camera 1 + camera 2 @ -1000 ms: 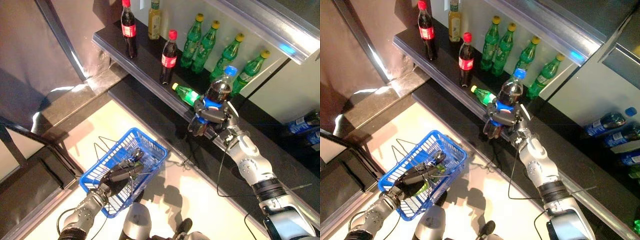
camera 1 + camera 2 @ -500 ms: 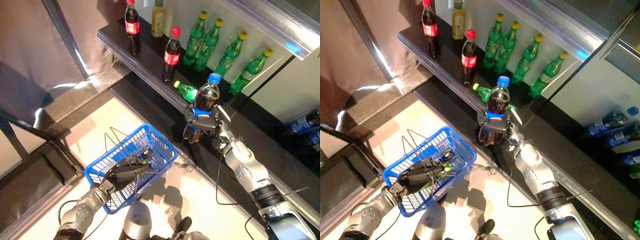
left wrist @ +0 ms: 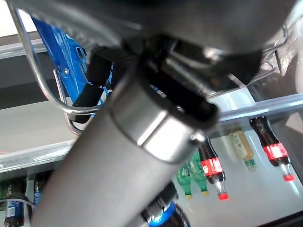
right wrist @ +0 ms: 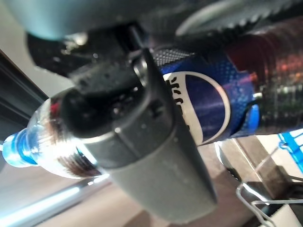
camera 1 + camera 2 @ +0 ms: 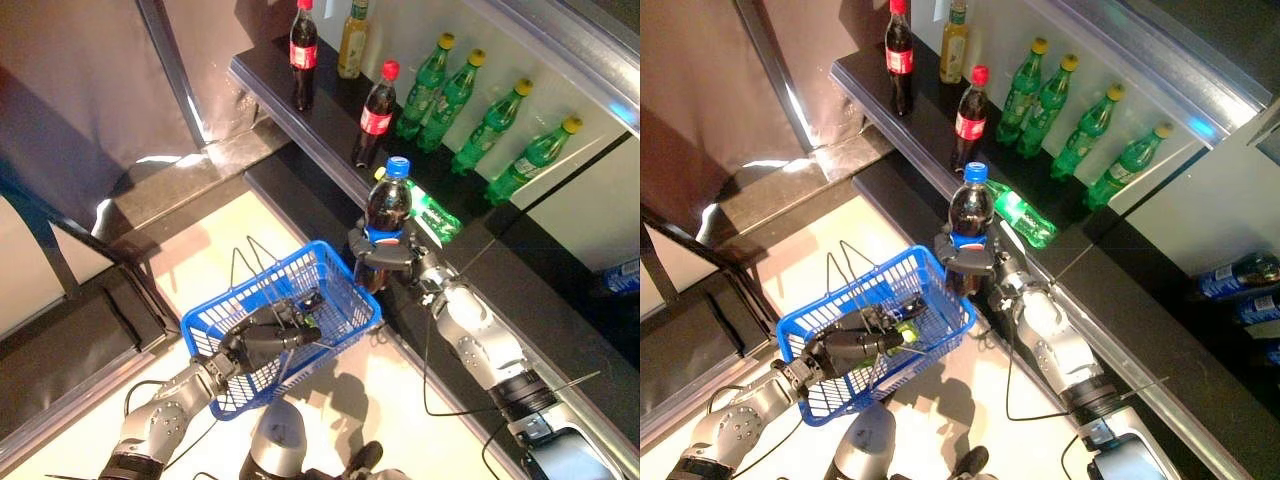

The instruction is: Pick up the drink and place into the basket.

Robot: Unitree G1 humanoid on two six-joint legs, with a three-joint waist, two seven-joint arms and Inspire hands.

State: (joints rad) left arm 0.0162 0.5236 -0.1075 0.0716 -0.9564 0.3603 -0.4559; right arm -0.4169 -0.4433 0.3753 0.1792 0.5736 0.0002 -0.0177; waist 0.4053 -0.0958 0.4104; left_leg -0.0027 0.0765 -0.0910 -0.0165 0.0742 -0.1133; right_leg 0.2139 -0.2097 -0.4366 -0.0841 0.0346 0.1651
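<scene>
Basket (image 5: 335, 300), blue wire, hangs at lower left from the left hand (image 5: 262, 337), whose fingers curl round its wire handles; the left wrist view shows those metal loops and a strip of blue mesh. Something green lies inside the basket. Just right of the basket's rim, the right hand (image 5: 385, 262) is clamped round the cola bottle (image 5: 385, 205), held upright with its blue cap on top. The right wrist view shows the blue label pressed under the fingers. Behind, on the shelf (image 5: 262, 75), stand red-capped and green bottles; one green bottle (image 5: 428, 209) lies flat.
</scene>
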